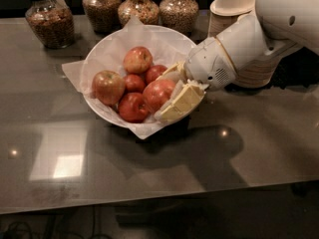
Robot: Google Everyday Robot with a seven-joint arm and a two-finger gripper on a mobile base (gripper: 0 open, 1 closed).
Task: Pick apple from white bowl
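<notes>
Right, the grey desk (249,148) fills my feed, and the white arm (259,39) reaches in from the far right corner. The white bowl (107,51) (paper-lined, holding the other apples (108,86) too) sits toward the middle of the far edge. My gripper (166,96) is just inside the bowl's right rim, with its fingers (182,102) narrowed onto the apple (155,94), one above and one below. That apple lies at the bowl's right side.

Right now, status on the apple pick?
Gripper inside white bowl, at the apple. Apple just starting to lift. Other apples packed against it.
</notes>
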